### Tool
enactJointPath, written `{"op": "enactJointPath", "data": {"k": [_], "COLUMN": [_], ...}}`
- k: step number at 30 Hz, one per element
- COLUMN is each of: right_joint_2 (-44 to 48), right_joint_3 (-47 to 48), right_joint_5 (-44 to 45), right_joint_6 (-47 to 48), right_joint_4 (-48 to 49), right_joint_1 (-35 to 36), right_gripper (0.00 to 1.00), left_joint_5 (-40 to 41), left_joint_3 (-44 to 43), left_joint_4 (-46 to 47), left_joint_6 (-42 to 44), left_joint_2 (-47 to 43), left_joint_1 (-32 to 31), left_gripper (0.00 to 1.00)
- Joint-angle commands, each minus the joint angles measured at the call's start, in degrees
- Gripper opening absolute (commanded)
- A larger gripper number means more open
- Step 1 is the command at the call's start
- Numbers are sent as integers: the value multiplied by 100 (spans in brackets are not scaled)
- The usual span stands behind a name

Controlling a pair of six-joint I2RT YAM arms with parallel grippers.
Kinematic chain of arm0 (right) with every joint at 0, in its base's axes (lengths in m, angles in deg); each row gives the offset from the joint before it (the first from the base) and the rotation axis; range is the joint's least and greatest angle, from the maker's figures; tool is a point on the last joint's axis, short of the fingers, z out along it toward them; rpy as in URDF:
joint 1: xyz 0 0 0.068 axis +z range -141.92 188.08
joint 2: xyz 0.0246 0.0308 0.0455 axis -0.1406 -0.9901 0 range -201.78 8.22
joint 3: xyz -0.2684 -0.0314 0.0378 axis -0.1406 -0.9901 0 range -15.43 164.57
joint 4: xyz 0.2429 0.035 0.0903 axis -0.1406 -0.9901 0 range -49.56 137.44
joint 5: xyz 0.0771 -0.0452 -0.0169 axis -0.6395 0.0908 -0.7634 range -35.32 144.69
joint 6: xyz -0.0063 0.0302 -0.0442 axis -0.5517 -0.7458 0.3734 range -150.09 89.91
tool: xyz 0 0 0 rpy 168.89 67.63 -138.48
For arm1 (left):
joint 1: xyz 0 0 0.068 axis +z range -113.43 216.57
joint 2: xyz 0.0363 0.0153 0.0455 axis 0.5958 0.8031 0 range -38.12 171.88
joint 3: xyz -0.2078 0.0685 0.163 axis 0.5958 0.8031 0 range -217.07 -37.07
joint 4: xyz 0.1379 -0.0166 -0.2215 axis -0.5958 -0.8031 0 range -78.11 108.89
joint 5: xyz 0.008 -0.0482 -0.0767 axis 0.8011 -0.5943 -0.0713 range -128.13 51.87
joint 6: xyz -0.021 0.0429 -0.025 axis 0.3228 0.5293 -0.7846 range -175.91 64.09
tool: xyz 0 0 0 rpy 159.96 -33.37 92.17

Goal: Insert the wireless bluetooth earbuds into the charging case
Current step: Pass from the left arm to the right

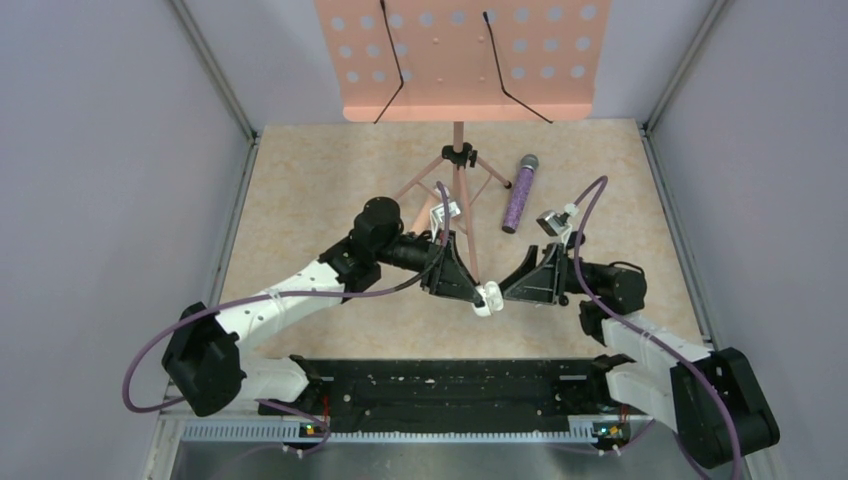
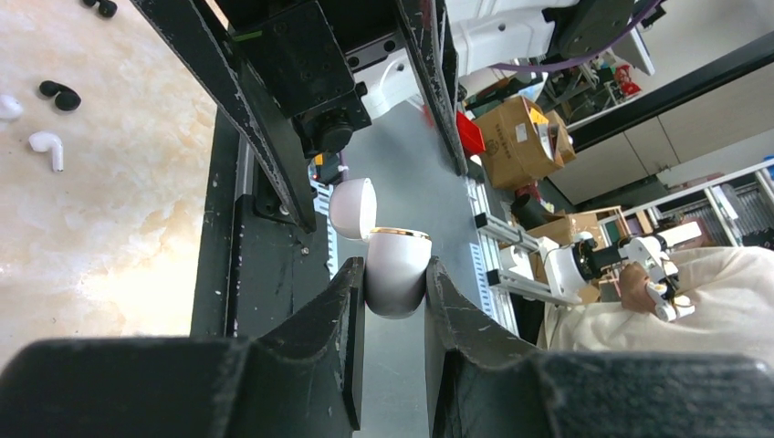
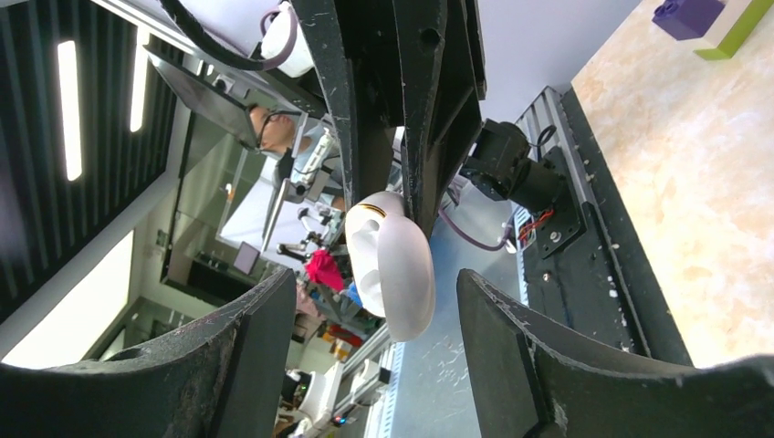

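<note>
The charging case (image 1: pixel 487 298) is white here, egg-shaped, with a gold rim and its lid (image 2: pixel 353 208) swung open. My left gripper (image 2: pixel 394 274) is shut on the case body (image 2: pixel 395 283) and holds it high above the table. My right gripper (image 3: pixel 376 283) is open with its jaws on either side of the case (image 3: pixel 392 265), touching neither side. One white earbud (image 2: pixel 47 148) lies on the table in the left wrist view, and another white piece (image 2: pixel 7 107) lies at the left edge. I cannot make out the earbuds in the top view.
A pink music stand (image 1: pixel 459 60) on a tripod stands at the back. A glittery purple microphone (image 1: pixel 520 193) lies beside it. A purple-and-yellow cube (image 3: pixel 694 18) sits on the table. Small black pieces (image 2: pixel 59 96) lie near the earbuds. A black rail (image 1: pixel 440 385) runs along the near edge.
</note>
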Motion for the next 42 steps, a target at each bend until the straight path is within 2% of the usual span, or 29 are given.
{"op": "enactJointPath", "data": {"k": [1, 7, 10, 12, 14, 19, 21, 23, 27, 31, 34, 39, 42], "right_joint_2": [-198, -463, -413, -218, 155, 1392, 1678, 1889, 2067, 2128, 2106, 1967, 1920], "right_joint_3": [40, -21, 0, 20, 79, 775, 1087, 1217, 1266, 1170, 1002, 637, 573], "right_joint_5": [-160, 4, 175, 379, 582, 1183, 1534, 1849, 2290, 2500, 2462, 2320, 2415], "right_joint_6": [-273, -550, -483, -262, 278, 2716, 3210, 3248, 3021, 2708, 2270, 1328, 1035], "right_joint_4": [757, 1351, 1235, 790, -185, -4380, -5699, -6116, -6474, -6599, -6234, -5106, -4948], "right_joint_1": [53, 66, 67, 68, 66, 76, 65, 62, 65, 63, 62, 67, 72], "right_gripper": [65, 63, 67, 69, 69, 70, 72, 73, 74, 75, 75, 75, 74], "left_joint_5": [-278, -181, 162, 580, 811, 1062, 1237, 1530, 2324, 3105, 3563, 4139, 4385], "left_joint_3": [-340, -405, -397, -370, -280, -184, -186, -148, 104, 741, 1335, 2338, 2592], "left_joint_4": [-268, -513, -541, -551, -371, -176, -219, -248, -150, 520, 1137, 2751, 3179], "left_joint_6": [624, 677, 537, 368, 146, -126, -156, -142, 84, 284, 369, 656, 806], "left_joint_2": [-205, -205, -260, -340, -428, -540, -618, -743, -1152, -1658, -2042, -2560, -2608], "left_joint_1": [21, 39, 79, 104, 109, 127, 135, 136, 136, 131, 136, 132, 127], "left_gripper": [0, 0, 0, 0, 0, 0, 0, 0, 0, 0, 0, 0, 0]}}
